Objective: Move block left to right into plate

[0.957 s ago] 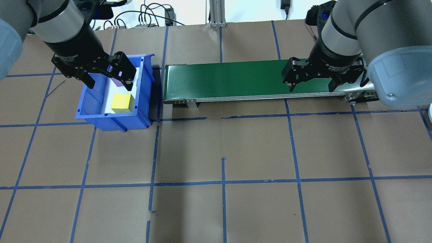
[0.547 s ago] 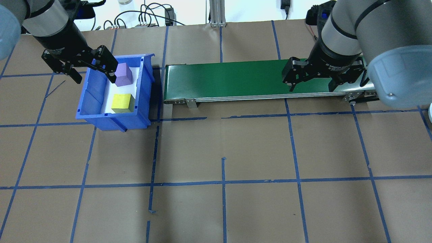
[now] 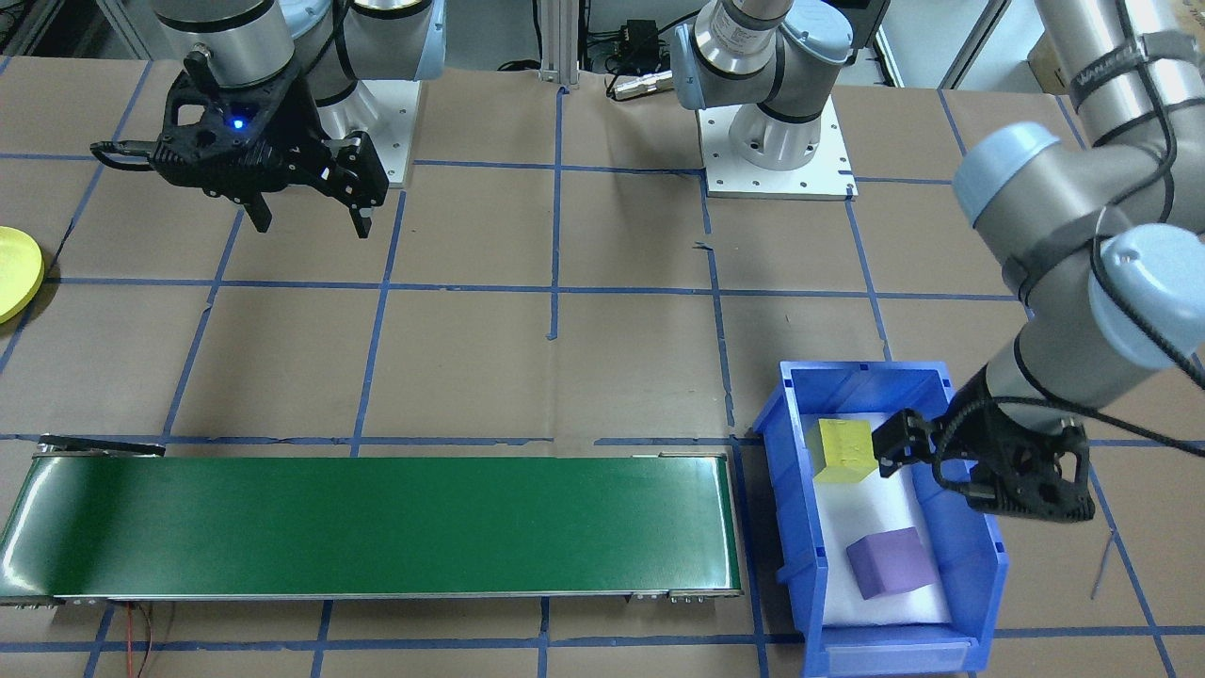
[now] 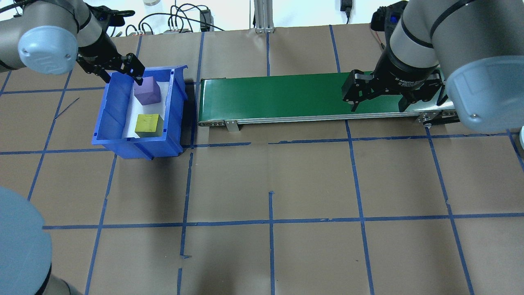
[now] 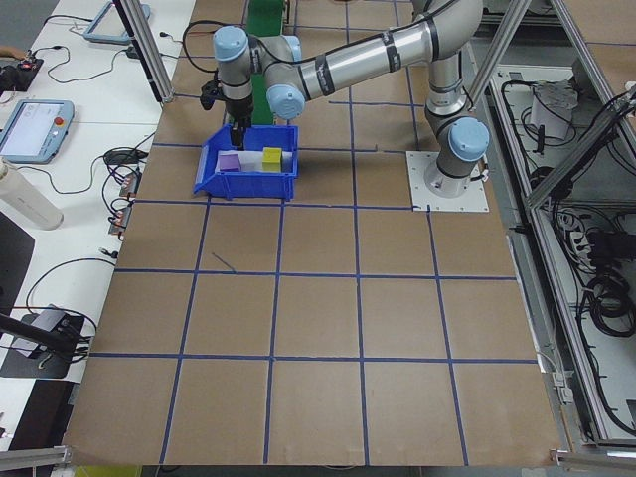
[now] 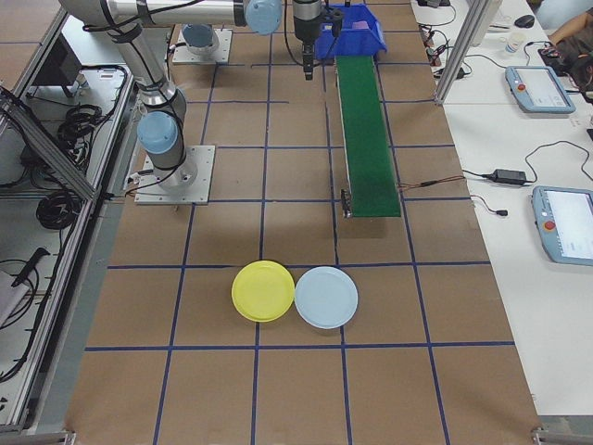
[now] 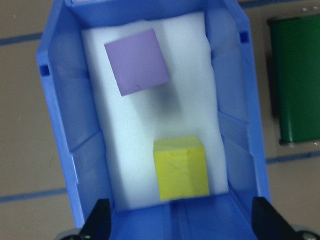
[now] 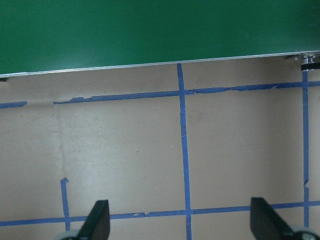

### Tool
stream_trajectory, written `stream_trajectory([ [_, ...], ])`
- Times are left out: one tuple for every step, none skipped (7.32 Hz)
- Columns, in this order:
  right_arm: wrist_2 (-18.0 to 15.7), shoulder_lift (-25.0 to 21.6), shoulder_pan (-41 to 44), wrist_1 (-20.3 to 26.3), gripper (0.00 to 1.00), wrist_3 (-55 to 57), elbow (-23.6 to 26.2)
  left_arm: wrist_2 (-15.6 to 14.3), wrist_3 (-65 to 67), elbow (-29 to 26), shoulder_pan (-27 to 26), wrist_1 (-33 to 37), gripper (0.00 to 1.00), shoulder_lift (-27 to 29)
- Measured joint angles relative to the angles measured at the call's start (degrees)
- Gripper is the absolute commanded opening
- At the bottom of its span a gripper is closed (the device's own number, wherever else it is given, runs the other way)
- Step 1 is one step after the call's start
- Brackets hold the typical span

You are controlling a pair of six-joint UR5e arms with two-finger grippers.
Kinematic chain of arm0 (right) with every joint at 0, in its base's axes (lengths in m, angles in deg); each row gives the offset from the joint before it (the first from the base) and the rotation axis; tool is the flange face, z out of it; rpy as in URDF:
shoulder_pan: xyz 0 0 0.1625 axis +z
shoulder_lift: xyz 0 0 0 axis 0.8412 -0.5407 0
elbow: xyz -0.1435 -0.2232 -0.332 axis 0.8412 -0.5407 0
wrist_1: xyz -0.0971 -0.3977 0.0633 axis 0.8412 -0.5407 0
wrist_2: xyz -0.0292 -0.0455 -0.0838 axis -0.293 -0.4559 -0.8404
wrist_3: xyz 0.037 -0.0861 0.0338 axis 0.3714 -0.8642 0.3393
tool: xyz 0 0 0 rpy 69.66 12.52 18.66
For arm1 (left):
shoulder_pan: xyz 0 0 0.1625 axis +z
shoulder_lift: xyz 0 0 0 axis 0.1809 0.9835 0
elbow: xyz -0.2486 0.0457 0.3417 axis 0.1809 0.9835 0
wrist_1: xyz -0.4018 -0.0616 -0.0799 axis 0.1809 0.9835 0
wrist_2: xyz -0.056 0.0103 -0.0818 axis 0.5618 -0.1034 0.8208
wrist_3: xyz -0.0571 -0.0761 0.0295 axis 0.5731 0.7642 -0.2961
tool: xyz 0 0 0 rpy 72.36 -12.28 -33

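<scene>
Left gripper (image 4: 121,70) had been lowered toward the blue bin (image 4: 107,119), fingers spread and empty. The purple cube (image 4: 147,91) and the yellow cube (image 4: 149,125) were left lying on the white foam, untouched. No grasp appeared to have been made, so the transfer was judged not yet begun. Right gripper (image 4: 378,96) was held open over the bare table beside the green conveyor belt (image 4: 270,96), unchanged. The yellow plate (image 6: 263,291) was seen low in the right-side view, well apart.
</scene>
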State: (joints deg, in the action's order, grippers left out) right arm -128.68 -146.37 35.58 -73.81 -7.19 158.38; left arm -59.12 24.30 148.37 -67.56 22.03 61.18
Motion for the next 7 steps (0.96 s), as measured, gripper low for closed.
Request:
stream_trajectory([
  [0.00, 0.02, -0.03, 0.03, 1.00, -0.02, 0.00, -0.62, 0.55, -2.01, 0.13, -1.43, 1.00, 3.35],
  [0.00, 0.04, -0.03, 0.04, 1.00, -0.03, 0.02, -0.52, 2.71, -3.02, 0.13, -2.08, 1.00, 5.78],
  [0.02, 0.02, -0.07, 0.03, 1.00, -0.03, 0.16, -0.02, 5.38, -3.37, 0.06, -2.51, 1.00, 7.28],
  [0.05, 0.01, -0.10, -0.01, 1.00, -0.05, 0.37, 0.57, 6.75, -3.43, -0.17, -2.85, 1.00, 8.12],
  [0.08, 0.00, -0.12, -0.03, 1.00, -0.09, 0.47, 1.03, 7.28, -3.42, -0.58, -3.11, 1.00, 8.53],
  [0.08, 0.00, -0.12, -0.04, 1.00, -0.11, 0.50, 1.26, 7.42, -3.38, -0.96, -3.48, 1.00, 8.92],
  [0.08, 0.00, -0.12, -0.04, 1.00, -0.12, 0.52, 1.32, 7.39, -3.27, -1.16, -3.87, 1.00, 9.30],
])
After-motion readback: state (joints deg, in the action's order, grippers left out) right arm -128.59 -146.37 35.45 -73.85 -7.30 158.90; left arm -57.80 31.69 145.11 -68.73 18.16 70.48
